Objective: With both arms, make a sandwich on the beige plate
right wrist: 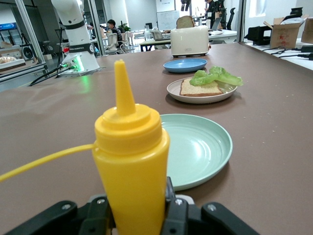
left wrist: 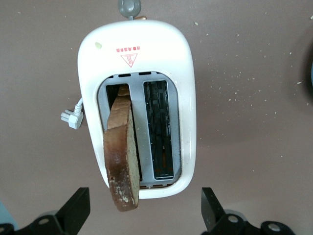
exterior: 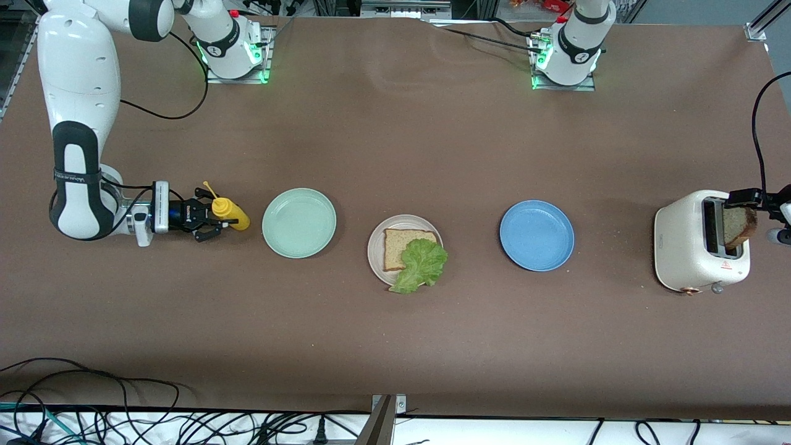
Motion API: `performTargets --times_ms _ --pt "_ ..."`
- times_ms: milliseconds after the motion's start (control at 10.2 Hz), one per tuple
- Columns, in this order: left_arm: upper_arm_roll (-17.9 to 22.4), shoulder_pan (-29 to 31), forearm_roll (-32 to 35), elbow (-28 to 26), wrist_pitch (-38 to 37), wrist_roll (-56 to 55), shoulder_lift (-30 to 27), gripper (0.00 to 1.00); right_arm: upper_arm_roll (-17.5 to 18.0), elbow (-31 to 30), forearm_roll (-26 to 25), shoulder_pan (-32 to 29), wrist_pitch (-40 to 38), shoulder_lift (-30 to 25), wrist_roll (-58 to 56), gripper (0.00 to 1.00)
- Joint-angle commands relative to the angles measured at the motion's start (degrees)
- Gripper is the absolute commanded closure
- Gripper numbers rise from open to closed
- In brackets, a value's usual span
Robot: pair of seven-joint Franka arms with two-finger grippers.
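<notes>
Yellow bottle: a mustard squeeze bottle (exterior: 230, 213) stands upright between the jaws of the right gripper (exterior: 210, 220), near the mint-green plate (exterior: 299, 222) toward the right arm's end of the table.
Right gripper state: its fingers (right wrist: 178, 215) are around the middle of the bottle's body and still closing on it.
Left gripper: it hangs over the toaster (exterior: 701, 250) with its fingers (left wrist: 78, 208) spread wide, one on each side of the slice (left wrist: 121, 155) leaning out of a slot; nothing is held.
Task's thing: the beige plate (exterior: 378, 238) lies between the mint-green and blue plates, well apart from both grippers, carrying one bread slice (exterior: 405, 245) with a lettuce leaf (exterior: 421, 265) hanging over its rim.
Risk, bottle: if gripped too loosely, it may tip or slide out when lifted; a hard squeeze could push sauce out early.
Risk, toast: the slice leans, so the closing fingers could catch only an edge, drop it or jam it into the slot.
Risk, lettuce: the overhanging leaf may slip off when the top slice lands.
Count: three plates, including the blue plate (exterior: 536, 235); two bread slices; one leaf; one bottle; one toaster; two arms.
</notes>
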Motion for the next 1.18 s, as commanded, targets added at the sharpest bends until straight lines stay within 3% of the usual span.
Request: performTargets --times_ms 0,197,394,689,788,1083 --pt "-0.47 0.72 0.08 1.45 -0.14 1.25 0.74 0.0 -0.12 3.31 0.02 0.46 0.15 -0.37 9.58 1.0" --pt "-0.47 0.72 0.16 1.45 -0.14 1.25 0.82 0.0 -2.04 6.64 -2.35 2.91 3.13 -1.16 19.52 1.0" --pt "-0.47 0.9 0.16 1.45 -0.14 1.25 0.82 0.0 -7.12 8.67 -4.72 9.74 5.95 -2.04 29.97 1.0" --pt "-0.47 0.9 0.16 1.45 -0.14 1.25 0.82 0.0 -23.8 9.56 -7.18 31.33 11.82 -1.69 43.43 1.0" --pt "-0.47 0.9 0.16 1.45 -0.14 1.25 0.82 0.0 -26.37 9.65 -9.19 36.19 13.59 -1.69 48.26 1.0" --pt "-0.47 0.99 0.08 1.53 -0.05 1.51 0.91 0.0 -29.46 11.92 -18.58 46.31 19.4 -1.69 58.9 1.0"
